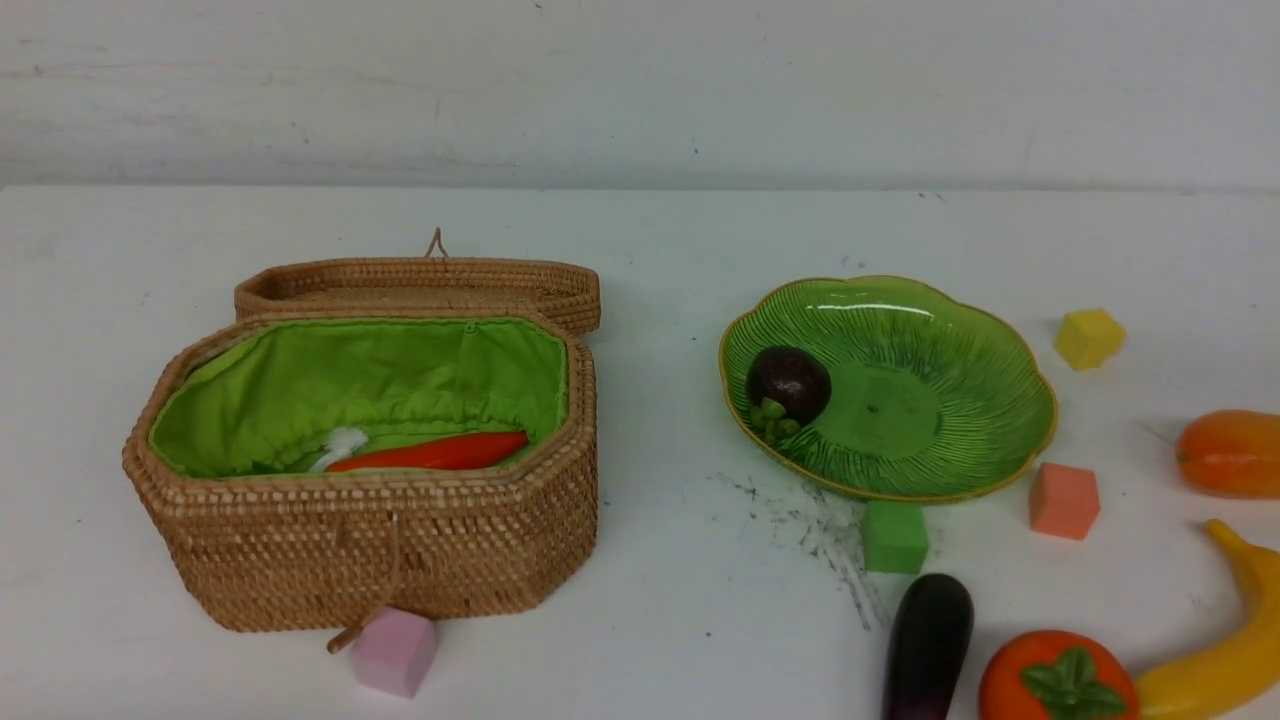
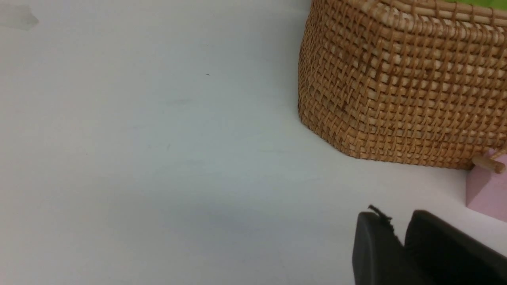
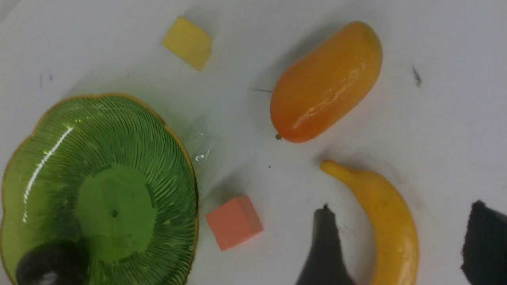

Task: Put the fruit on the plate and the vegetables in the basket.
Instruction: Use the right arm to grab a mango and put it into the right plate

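My right end effector [image 3: 402, 208], spread, straddles the banana [image 3: 390, 237] on the table [image 3: 435, 118] beside the plate [image 3: 158, 158], so an off-centre squeeze could squirt its glossy curve away; my left end effector [image 2: 394, 221], slightly open, hangs by the basket [image 2: 396, 79].

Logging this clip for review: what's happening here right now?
A two-arm robot is sorting toy produce. The chili and white radish lie in the open basket, and the mangosteen sits on the green plate. The mango, banana, eggplant and tomato lie unsorted on the table. The right gripper is open over the banana, not closed on it. The left gripper is slightly open and empty, low beside the basket.
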`<action>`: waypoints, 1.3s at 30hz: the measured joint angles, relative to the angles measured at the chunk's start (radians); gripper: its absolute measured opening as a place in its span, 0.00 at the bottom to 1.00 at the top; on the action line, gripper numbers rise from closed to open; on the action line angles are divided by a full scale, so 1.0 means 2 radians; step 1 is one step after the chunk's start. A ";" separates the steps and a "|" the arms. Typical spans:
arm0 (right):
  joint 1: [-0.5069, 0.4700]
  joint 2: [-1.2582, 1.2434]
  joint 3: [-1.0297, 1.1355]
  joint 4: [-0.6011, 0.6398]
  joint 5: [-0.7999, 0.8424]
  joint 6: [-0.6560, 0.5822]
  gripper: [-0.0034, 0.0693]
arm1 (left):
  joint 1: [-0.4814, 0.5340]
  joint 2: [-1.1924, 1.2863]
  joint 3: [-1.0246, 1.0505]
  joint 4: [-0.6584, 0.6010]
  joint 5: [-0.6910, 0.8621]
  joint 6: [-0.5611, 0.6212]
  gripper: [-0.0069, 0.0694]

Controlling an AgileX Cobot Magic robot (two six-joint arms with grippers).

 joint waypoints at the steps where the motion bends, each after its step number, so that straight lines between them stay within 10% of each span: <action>1: -0.014 0.029 -0.016 0.025 0.003 0.004 0.84 | 0.000 0.000 0.000 0.000 0.000 0.000 0.24; 8: -0.054 0.141 -0.059 0.098 -0.014 0.065 0.97 | 0.000 0.000 0.000 0.000 0.000 0.000 0.25; 39: -0.033 0.404 -0.240 0.047 0.048 0.117 0.85 | 0.000 0.000 0.000 0.000 0.000 0.000 0.29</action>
